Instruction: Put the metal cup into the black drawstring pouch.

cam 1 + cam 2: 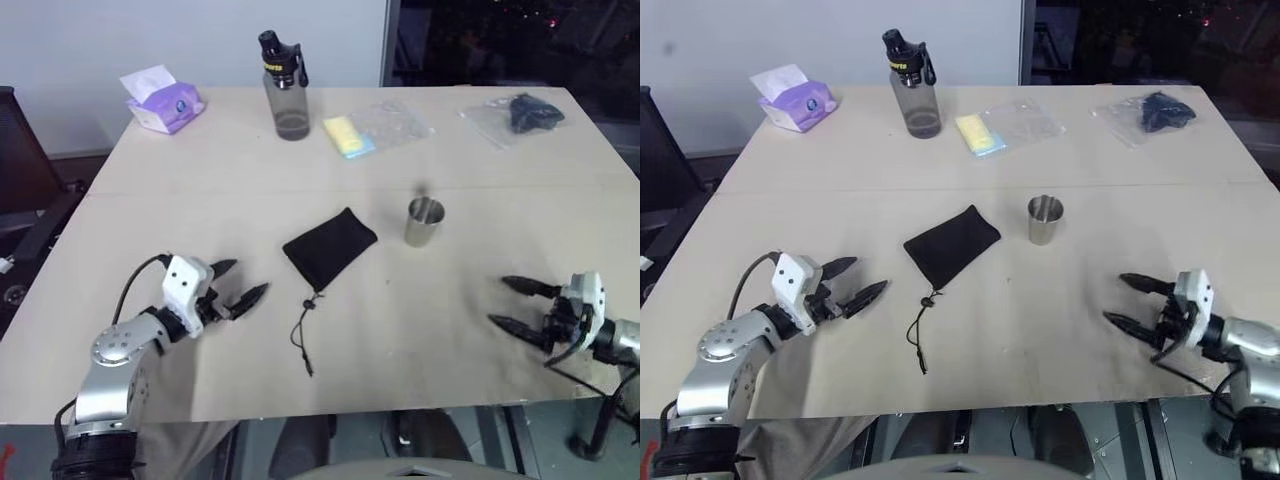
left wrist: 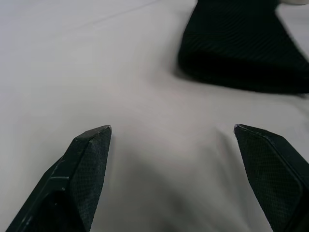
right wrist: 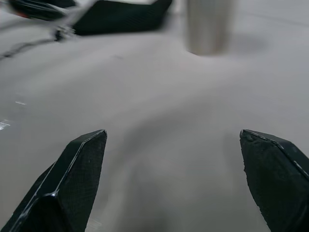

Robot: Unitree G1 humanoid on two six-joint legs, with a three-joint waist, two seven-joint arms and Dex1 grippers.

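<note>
The metal cup [image 1: 425, 221] stands upright near the middle of the table, a small shiny tumbler. To its left lies the black drawstring pouch [image 1: 330, 247], flat, with its cord and toggle [image 1: 305, 335] trailing toward the front edge. My left gripper [image 1: 242, 283] hovers open at the front left, pointing toward the pouch [image 2: 239, 46] with a gap between them. My right gripper [image 1: 511, 304] is open at the front right, low over the table, aimed toward the cup [image 3: 207, 24], well short of it. Nothing is held.
At the back stand a smoky-grey bottle [image 1: 285, 88] with a black cap, a purple tissue pack [image 1: 163, 101], a yellow sponge beside a clear bag [image 1: 375, 130] and a dark bundle in clear plastic [image 1: 520, 115]. Bare tabletop [image 1: 420, 320] lies between the grippers.
</note>
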